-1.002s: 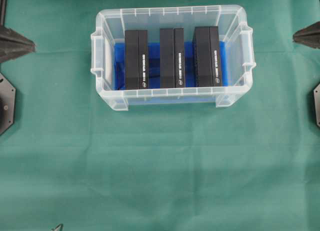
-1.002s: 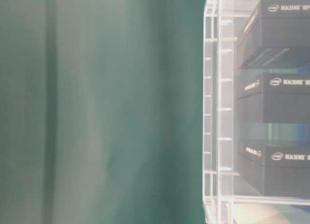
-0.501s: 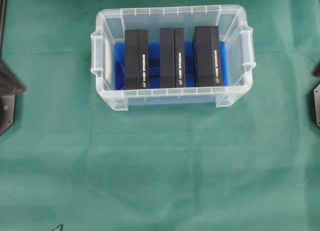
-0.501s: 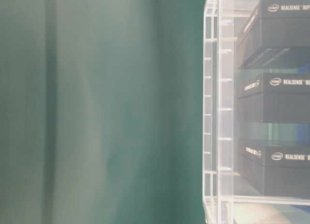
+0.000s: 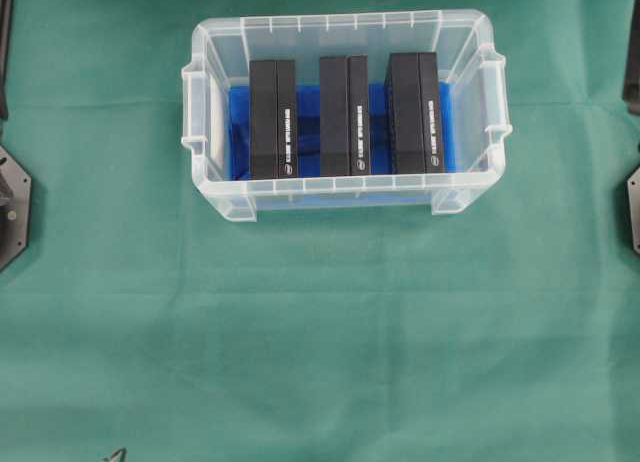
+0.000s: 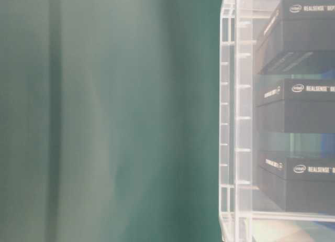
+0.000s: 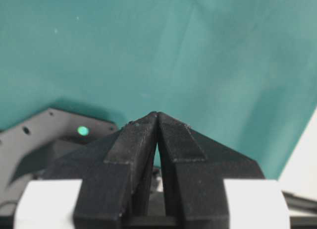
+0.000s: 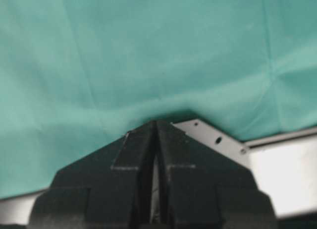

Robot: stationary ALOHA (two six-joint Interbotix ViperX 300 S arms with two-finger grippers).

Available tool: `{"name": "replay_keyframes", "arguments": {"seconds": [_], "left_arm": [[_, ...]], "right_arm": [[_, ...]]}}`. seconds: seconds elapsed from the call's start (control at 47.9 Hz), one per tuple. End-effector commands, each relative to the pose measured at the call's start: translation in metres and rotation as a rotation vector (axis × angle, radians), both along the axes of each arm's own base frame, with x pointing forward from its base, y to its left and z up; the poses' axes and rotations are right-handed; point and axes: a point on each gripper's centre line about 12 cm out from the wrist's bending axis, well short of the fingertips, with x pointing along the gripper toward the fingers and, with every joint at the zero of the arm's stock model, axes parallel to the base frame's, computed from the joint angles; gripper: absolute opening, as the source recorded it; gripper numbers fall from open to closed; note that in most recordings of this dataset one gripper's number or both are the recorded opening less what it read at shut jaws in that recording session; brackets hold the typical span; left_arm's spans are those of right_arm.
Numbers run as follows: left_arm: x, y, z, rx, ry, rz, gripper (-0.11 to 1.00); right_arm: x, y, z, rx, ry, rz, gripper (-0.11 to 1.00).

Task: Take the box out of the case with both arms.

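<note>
Right now, from overhead, I see the large clear plastic rectangular case (image 5: 346, 114) with its ribbed rim and side handles sitting on the green cloth-covered desk (image 5: 320, 332), toward the far side and roughly centred left to right. A blue sheet (image 5: 378, 132) lines its bottom. Three black rectangular boxes stand inside it on their narrow edges, in a row and parallel to each other: the left box (image 5: 273, 119), the middle box (image 5: 344, 115) and the right box (image 5: 415, 112). Blue lining shows in the gaps between them, so they are apart from one another, and each carries small white lettering along its top face (too small for me to read from above).

The table-level view shows the case (image 6: 235, 116) at the right edge, its ribbed wall upright, with the three boxes seen through the clear plastic; white printed logos run along their edges.

In my left wrist view the left pincer (image 7: 157, 115) has its black fingers pressed together, tips meeting, with nothing between them; it hangs over green cloth beside a dark mounting plate (image 7: 44, 135). In the right wrist view the all-black right pincer (image 8: 156, 122) is likewise pressed together and holds nothing, over green cloth with a pale metal plate (image 8: 218, 140) just beyond it. Neither pincer is near the case.
</note>
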Motion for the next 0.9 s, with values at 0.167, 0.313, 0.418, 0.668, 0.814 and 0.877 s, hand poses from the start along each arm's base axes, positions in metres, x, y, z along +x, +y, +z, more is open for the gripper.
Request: {"name": "replay_keyframes", "arguments": {"seconds": [0.167,0.313,0.418,0.668,0.814,0.877], "left_arm": [[0.003,0.004,0.007,-0.176,-0.002,0.549,0.01],[0.001,0.007,0.006,-0.297,0.012,0.904,0.01],[0.002,0.006,0.006,-0.331,0.013,0.987,0.01],[0.007,0.008,0.004,-0.322,0.022,1.008,0.01],[0.005,0.022,0.004,-0.299,0.018,1.051,0.01],[0.004,0.030,0.003,-0.279,0.021,1.060,0.01]], "right_arm": [[-0.001,-0.001,0.005,0.069,0.014,-0.446,0.02],[-0.001,-0.003,0.005,0.105,-0.003,-0.723,0.02],[-0.001,-0.003,0.005,0.142,-0.015,-0.926,0.02],[0.000,-0.004,0.004,0.149,-0.015,-1.016,0.02],[-0.001,-0.020,0.002,0.096,-0.035,-1.046,0.02],[-0.002,-0.033,0.002,0.070,-0.045,-1.055,0.02]]}}
